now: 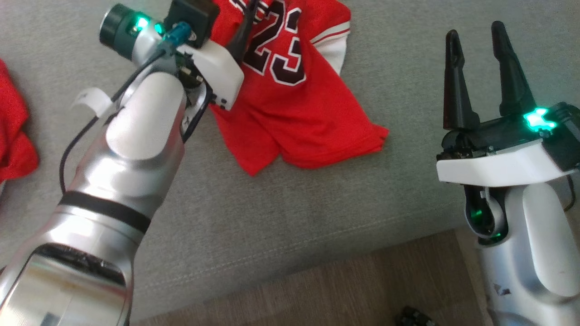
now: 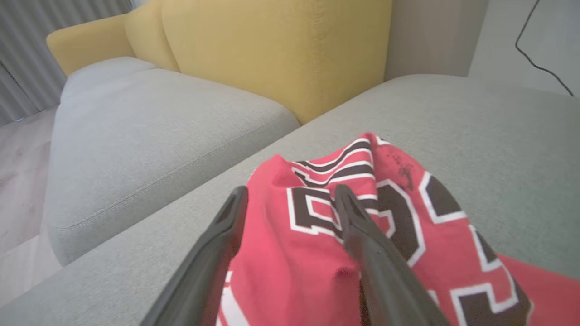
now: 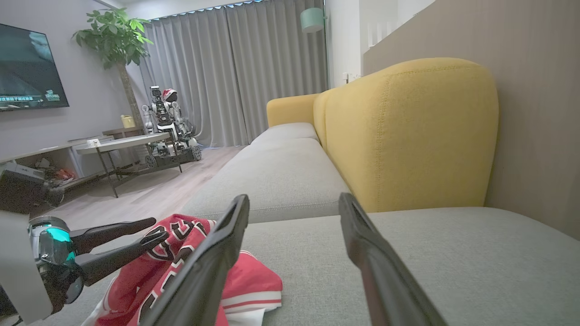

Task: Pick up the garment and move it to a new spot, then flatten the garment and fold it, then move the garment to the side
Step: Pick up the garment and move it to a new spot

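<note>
Left pincer (image 2: 292, 195): released; its two dark fingers stand apart with nothing clamped between them; whether the tips touch the cloth, I cannot tell.
Garment (image 1: 290, 104): red jersey with a dark, white-edged "23" and white sleeve trim; lies rumpled on the seat cushion, right under and just ahead of the left pincer's fingers; part of the lettering above the number shows between those two fingers; the hem end trails back past that pincer's wrist, toward the robot.
Right pincer (image 1: 476, 29): released and empty; fingers spread wide, pointing away from the robot; garment lies well apart from it, off to its left.
Seat cushion (image 1: 317, 217): grey fabric; bare beneath and ahead of the right pincer; carries the garment under the left one.
Second red cloth (image 1: 13, 131): on the same cushion, out to the left of the left arm; cut off by the frame edge, so its kind is unclear.
Backrest (image 3: 408, 136): yellow; upright beyond the fingertips of both pincers.
Floor (image 1: 362, 280): wood; behind the pincers, below the cushion's near seam.
Far room: past the right pincer's tips stand another robot (image 3: 167, 122), a low table (image 3: 122, 142), a potted plant (image 3: 113, 36) and grey curtains (image 3: 253, 68).
</note>
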Controlling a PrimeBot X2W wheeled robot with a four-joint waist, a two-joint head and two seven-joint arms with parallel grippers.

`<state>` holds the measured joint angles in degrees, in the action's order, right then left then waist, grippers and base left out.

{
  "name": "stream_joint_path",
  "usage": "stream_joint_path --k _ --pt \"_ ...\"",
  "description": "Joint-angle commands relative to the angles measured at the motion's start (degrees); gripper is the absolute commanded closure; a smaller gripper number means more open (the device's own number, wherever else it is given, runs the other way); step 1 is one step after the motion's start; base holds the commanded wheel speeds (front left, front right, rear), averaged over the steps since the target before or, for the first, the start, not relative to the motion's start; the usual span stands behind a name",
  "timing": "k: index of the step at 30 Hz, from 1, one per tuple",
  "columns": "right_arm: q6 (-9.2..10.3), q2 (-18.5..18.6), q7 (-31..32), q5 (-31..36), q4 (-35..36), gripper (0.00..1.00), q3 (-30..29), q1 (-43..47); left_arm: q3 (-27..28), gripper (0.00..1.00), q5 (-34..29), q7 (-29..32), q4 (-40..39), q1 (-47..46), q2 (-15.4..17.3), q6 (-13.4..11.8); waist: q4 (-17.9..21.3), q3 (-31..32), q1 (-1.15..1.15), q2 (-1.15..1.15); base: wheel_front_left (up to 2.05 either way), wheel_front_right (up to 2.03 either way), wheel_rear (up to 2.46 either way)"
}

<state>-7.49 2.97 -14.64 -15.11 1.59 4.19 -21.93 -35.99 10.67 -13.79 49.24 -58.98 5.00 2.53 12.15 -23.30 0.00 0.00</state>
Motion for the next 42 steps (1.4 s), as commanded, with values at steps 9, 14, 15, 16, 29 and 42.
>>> stream_joint_path --k 9,14,15,16,29,42 --pt "0.00 -0.1 -0.4 2.3 0.4 0.00 0.3 -0.2 7.0 0.00 2.8 -1.2 -10.8 -1.5 0.9 -1.4 -4.8 3.7 0.00 0.00 0.00 0.00 0.00" --pt "0.00 -0.1 -0.4 3.9 -0.9 0.00 -0.4 0.6 10.1 0.00 3.6 -1.2 -18.6 4.2 2.2 -1.8 -7.5 6.9 0.00 0.00 0.00 0.00 0.00" --pt "0.00 -0.1 -0.4 4.2 -1.0 0.00 -0.6 0.9 10.7 0.00 3.8 -1.2 -20.0 5.6 2.6 -1.8 -8.1 7.4 0.00 0.00 0.00 0.00 0.00" --pt "0.00 -0.1 -0.4 4.5 -1.2 0.00 -0.8 1.1 11.2 0.00 4.0 -1.2 -21.4 7.2 3.0 -1.8 -8.6 8.0 0.00 0.00 0.00 0.00 0.00" --pt "0.00 -0.1 -0.4 6.8 -5.5 0.00 -3.3 7.3 20.2 0.00 5.8 -1.2 -38.6 33.0 2.7 -3.6 -14.4 14.8 0.00 0.00 0.00 0.00 0.00" --pt "0.00 -0.1 -0.4 6.0 -8.2 0.00 -3.4 10.5 28.1 0.00 3.2 -1.2 -47.7 48.4 -2.0 -1.7 -16.1 16.2 0.00 0.00 0.00 0.00 0.00"
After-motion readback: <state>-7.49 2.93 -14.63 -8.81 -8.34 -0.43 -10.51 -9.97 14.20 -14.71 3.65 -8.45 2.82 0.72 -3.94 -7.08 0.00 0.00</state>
